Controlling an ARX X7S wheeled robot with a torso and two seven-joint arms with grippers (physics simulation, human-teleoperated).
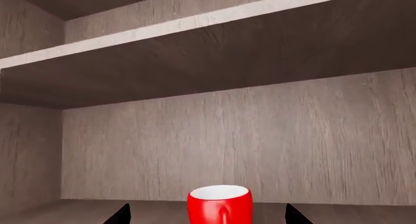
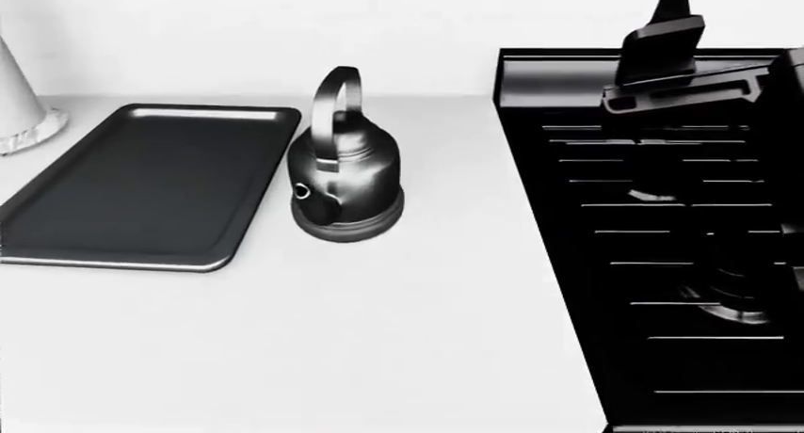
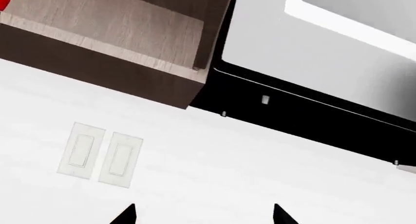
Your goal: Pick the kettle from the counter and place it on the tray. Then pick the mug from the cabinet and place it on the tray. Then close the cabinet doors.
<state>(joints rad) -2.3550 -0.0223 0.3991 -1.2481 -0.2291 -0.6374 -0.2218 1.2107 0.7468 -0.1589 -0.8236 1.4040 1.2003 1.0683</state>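
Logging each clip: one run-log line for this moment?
kettle: on counter, beside tray | mug: in cabinet, ahead of open left hand tips | right hand: open, empty

The kettle [image 2: 345, 174] is glossy dark metal with a ridged base. The tray [image 2: 138, 188] is smooth dark metal with a soft sheen. The tabletop [image 2: 377, 339] looks plain, smooth and white. The mug [image 1: 219, 204] is glossy red, and the cabinet [image 1: 260, 141] is matt grained wood.

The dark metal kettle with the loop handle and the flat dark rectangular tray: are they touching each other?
No. In the head view the kettle stands on the white counter right beside the tray, its base just clear of the rim's edge.
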